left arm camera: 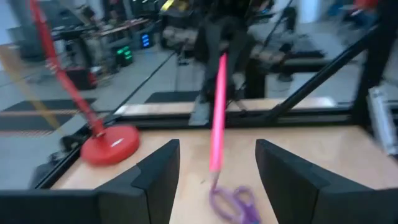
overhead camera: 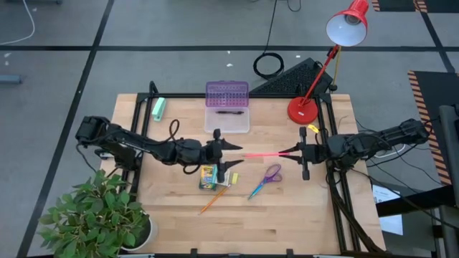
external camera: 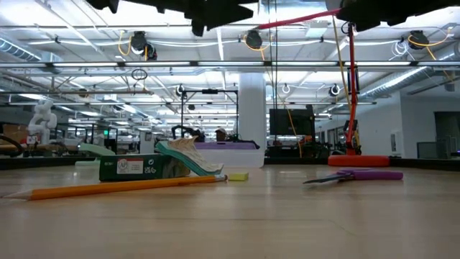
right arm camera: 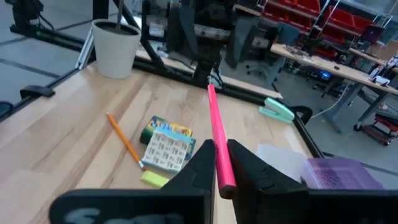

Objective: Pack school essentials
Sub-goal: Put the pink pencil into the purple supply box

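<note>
A pink pen (overhead camera: 269, 153) hangs level above the table's middle, with my right gripper (overhead camera: 295, 152) shut on its right end. My left gripper (overhead camera: 237, 154) is open and faces it from the left. The pen's free end (left arm camera: 215, 163) is at the gap between its fingers and touches neither. Flat on the table lie a yellow-green crayon box (overhead camera: 208, 175), an orange pencil (overhead camera: 213, 202), purple-handled scissors (overhead camera: 266, 179) and a small yellow piece (right arm camera: 153, 179). My right gripper pinches the pink pen near its right end (right arm camera: 222, 168) between its two fingers. The fingers come level from the table's right and lie along the pen. The pen sticks out ahead of them toward the left gripper, roughly level and clear of the table.
A clear box (overhead camera: 227, 118) with a raised purple lid (overhead camera: 226, 93) stands at the far middle, a dark pen inside. A mint-green stapler (overhead camera: 158, 108) lies far left. A red lamp's base (overhead camera: 303, 110) is far right; a potted plant (overhead camera: 97, 215) is near left.
</note>
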Action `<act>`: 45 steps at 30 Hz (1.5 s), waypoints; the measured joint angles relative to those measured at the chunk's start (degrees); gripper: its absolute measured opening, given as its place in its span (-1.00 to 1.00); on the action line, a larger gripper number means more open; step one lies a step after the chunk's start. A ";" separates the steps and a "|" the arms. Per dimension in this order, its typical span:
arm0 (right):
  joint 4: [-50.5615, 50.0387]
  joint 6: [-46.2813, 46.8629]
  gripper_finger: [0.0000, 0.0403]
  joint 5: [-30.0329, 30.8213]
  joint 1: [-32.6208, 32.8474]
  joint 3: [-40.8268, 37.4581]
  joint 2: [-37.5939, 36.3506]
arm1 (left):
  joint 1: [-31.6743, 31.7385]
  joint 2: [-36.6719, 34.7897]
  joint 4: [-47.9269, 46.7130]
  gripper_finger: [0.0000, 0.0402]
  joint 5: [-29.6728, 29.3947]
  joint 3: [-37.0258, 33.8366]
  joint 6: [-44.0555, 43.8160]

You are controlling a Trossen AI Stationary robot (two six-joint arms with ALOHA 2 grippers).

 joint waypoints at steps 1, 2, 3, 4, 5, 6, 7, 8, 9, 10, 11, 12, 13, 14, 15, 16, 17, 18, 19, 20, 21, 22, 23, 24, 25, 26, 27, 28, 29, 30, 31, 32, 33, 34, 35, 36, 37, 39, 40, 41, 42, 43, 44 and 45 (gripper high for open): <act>0.24 0.00 -0.91 0.00 0.00 -0.01 0.22 | 0.36 -0.02 -0.34 0.07 0.68 0.35 -0.04; 0.77 -0.03 -0.91 0.00 0.00 0.01 0.44 | 0.69 -0.02 -1.10 0.07 1.04 0.70 -0.22; 0.79 -0.17 -0.91 0.00 0.00 0.00 0.51 | 0.97 -0.02 -1.85 0.07 1.28 0.91 -0.46; 0.80 -0.22 -0.91 0.00 0.00 -0.01 0.74 | 1.22 0.15 -2.31 0.09 1.30 1.09 -0.64; 1.34 -0.22 -0.91 0.00 0.00 -0.01 1.03 | 1.38 0.60 -2.30 0.10 1.29 1.42 -0.67; 1.58 -0.34 -0.91 0.00 0.00 -0.01 1.18 | 1.48 1.13 -2.14 0.12 1.32 1.79 -0.63; 1.31 -0.59 -0.91 0.00 0.00 -0.01 1.28 | 1.51 1.79 -2.24 0.14 1.29 2.13 -0.62; 1.42 -0.79 -0.91 0.00 0.00 -0.01 1.53 | 1.51 2.68 -2.43 0.16 1.25 2.76 -0.76; 1.71 -0.96 -0.91 0.00 0.00 -0.01 1.76 | 1.51 3.51 -2.90 0.18 1.23 3.51 -1.01; 1.67 -1.05 -0.91 0.00 0.00 -0.01 1.90 | 1.51 4.27 -4.05 0.19 1.23 4.13 -1.03; 1.71 -1.09 -0.91 0.00 0.00 -0.01 2.12 | 1.58 5.14 -4.97 0.20 1.24 5.10 -1.05; 2.13 -1.09 -0.91 0.00 0.00 -0.01 2.30 | 1.64 5.97 -5.48 0.20 1.39 6.21 -1.07; 2.22 -1.10 -0.91 0.00 0.00 -0.01 2.43 | 1.70 6.56 -6.26 0.19 1.83 7.12 -1.08; 2.27 -1.09 -0.91 0.00 0.00 -0.01 2.57 | 1.76 7.14 -7.39 0.18 2.05 8.09 -1.08; 2.55 -1.11 -0.91 0.00 0.00 -0.01 2.69 | 1.75 7.69 -8.42 0.16 2.15 9.17 -1.09; 2.64 -1.11 -0.91 0.00 0.00 -0.01 2.77 | 1.75 8.25 -9.29 0.14 2.15 10.17 -1.13; 2.74 -1.11 -0.91 0.00 0.00 -0.01 2.83 | 1.75 8.72 -10.26 0.11 2.16 11.01 -1.19; 3.13 -1.11 -0.91 0.00 0.00 -0.01 2.89 | 1.72 8.99 -11.10 0.09 2.15 11.71 -1.27; 3.19 -1.13 -0.91 0.00 0.00 -0.01 2.91 | 1.72 9.18 -12.12 0.05 2.15 12.39 -1.31; 3.07 -1.14 -0.91 0.00 0.00 -0.01 2.92 | 1.72 9.29 -12.89 0.02 2.15 12.90 -1.46; 3.16 -1.12 -0.91 0.00 0.00 -0.01 2.92 | 1.72 9.31 -13.58 -0.02 2.15 13.32 -1.64; 3.21 -1.14 -0.91 0.00 0.00 -0.01 2.92 | 1.72 9.31 -14.14 -0.06 2.15 13.57 -1.91; 3.15 -1.14 -0.91 0.00 0.00 -0.01 2.92 | 1.72 9.31 -14.39 -0.10 2.15 13.63 -1.98; 3.18 -1.14 -0.91 0.00 0.00 -0.01 2.94 | 1.72 9.31 -14.78 -0.14 2.15 13.63 -2.06; 3.24 -1.14 -0.91 0.00 0.00 -0.01 2.93 | 1.72 9.32 -15.15 -0.18 2.15 13.63 -2.08; 3.25 -1.14 -0.91 0.00 0.00 -0.01 2.92 | 1.72 9.33 -15.25 -0.22 2.15 13.63 -2.08; 3.25 -1.14 -0.91 0.00 0.00 -0.01 2.94 | 1.72 9.33 -15.24 -0.27 2.15 13.63 -2.08; 3.25 -1.14 -0.91 0.00 0.00 -0.01 2.92 | 1.72 9.33 -15.11 -0.31 2.12 13.63 -2.08; 3.27 -1.14 -0.91 0.00 0.00 -0.01 2.94 | 1.72 9.33 -15.05 -0.36 1.99 13.63 -2.08; 3.27 -1.14 -0.91 0.00 0.00 -0.01 2.94 | 1.72 9.33 -15.08 -0.40 1.76 13.63 -2.08; 3.32 -1.13 -0.91 0.00 0.00 -0.01 2.94 | 1.72 9.33 -15.11 -0.45 1.73 13.63 -2.07; 3.40 -1.13 -0.91 0.00 0.00 -0.01 2.94 | 1.72 9.33 -15.13 -0.50 1.73 13.63 -1.93; 3.42 -1.12 -0.91 0.00 0.00 -0.01 2.94 | 1.72 9.33 -15.11 -0.55 1.72 13.63 -1.86; 3.42 -1.14 -0.91 0.00 0.00 -0.01 2.94 | 1.72 9.33 -15.07 -0.60 1.71 13.63 -1.82; 3.45 -1.14 -0.91 0.00 0.00 -0.01 2.94 | 1.72 9.33 -15.09 -0.65 1.71 13.63 -1.78; 3.49 -1.14 -0.91 0.00 0.00 -0.01 2.94 | 1.72 9.33 -15.11 -0.71 1.71 13.63 -1.71; 3.49 -1.12 -0.91 0.00 0.00 -0.01 2.94 | 1.72 9.33 -15.13 -0.77 1.71 13.63 -1.69; 3.49 -1.11 -0.91 0.00 0.00 -0.01 2.92 | 1.71 9.33 -15.20 -0.87 1.83 13.63 -1.45; 3.48 -1.11 -0.91 -0.01 0.00 -0.01 2.92 | 1.66 9.33 -15.24 -0.91 2.02 13.63 -1.40; 3.45 -1.11 -0.91 -0.09 0.00 -0.01 2.92 | 1.61 9.33 -15.27 -0.92 2.12 13.63 -1.40; 3.47 -1.11 -0.91 -0.08 0.00 -0.01 2.92 | 1.61 9.33 -15.26 -0.92 2.15 13.63 -1.40; 3.49 -1.11 -0.91 -0.07 0.00 -0.01 2.92 | 1.61 9.33 -15.22 -0.92 2.15 13.63 -1.43; 3.49 -1.11 -0.91 -0.09 0.00 -0.01 2.92 | 1.64 9.33 -15.16 -0.89 2.10 13.63 -1.51; 3.49 -1.11 -0.91 -0.07 0.00 -0.01 2.92 | 1.68 9.33 -15.11 -0.86 2.06 13.63 -1.66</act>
